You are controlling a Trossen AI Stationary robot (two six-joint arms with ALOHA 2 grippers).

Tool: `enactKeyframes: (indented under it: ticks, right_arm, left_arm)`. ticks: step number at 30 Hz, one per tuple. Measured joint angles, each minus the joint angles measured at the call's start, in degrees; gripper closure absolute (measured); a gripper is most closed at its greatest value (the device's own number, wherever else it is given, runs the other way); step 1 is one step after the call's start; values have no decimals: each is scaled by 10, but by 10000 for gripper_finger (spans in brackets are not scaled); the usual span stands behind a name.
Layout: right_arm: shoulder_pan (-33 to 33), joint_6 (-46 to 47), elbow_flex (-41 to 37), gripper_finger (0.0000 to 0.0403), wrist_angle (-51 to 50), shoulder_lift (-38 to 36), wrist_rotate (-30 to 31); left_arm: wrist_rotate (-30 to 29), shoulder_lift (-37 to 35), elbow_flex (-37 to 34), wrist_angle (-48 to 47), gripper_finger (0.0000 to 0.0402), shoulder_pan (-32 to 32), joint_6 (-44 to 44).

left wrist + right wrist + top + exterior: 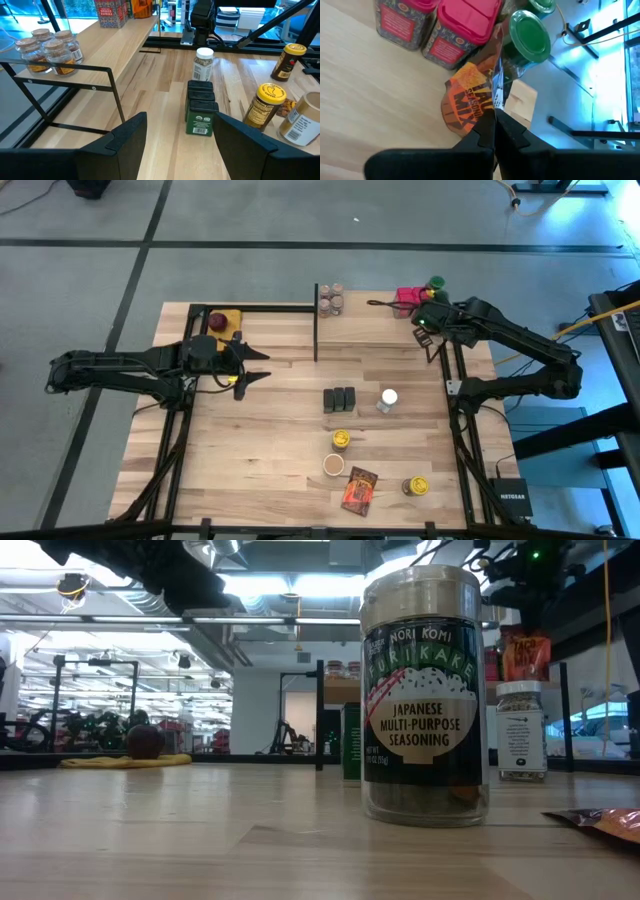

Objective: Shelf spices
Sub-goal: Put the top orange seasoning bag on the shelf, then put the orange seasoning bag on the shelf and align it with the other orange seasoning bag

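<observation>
The right gripper (pixel 494 131) pinches an orange seasoning packet (pixel 470 102) beside red tins (pixel 462 32) and a green-lidded jar (pixel 530 36), while the left gripper (pixel 177 135) gapes half open before three dark tins (pixel 201 107).

Bright overhead ceiling lights, soft shadows; low view bkgd blurred, prob. out of focus; bluish glare in wrist views.

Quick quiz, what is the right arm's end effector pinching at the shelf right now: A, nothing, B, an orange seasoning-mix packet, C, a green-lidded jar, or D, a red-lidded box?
B: in the right wrist view the right end effector is shut on the edge of the orange seasoning-mix packet, beside the green-lidded jar and red-lidded boxes.
</observation>
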Motion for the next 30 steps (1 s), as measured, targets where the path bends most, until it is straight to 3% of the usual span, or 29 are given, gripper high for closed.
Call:
enactKeyframes:
  ticks: [9, 18, 27, 30]
  right_arm:
    - [1, -10, 0, 386, 2, 0, -5]
    - [1, -12, 26, 273, -5, 0, -17]
    - [1, -3, 155, 233, -37, 0, -108]
    - [2, 9, 182, 233, -41, -1, -174]
  left_arm:
    - [0, 0, 0, 1, 183, 0, -1]
    - [0, 0, 0, -6, 183, 0, -2]
    - [0, 0, 0, -9, 183, 0, 0]
    - [0, 0, 0, -9, 183, 0, -2]
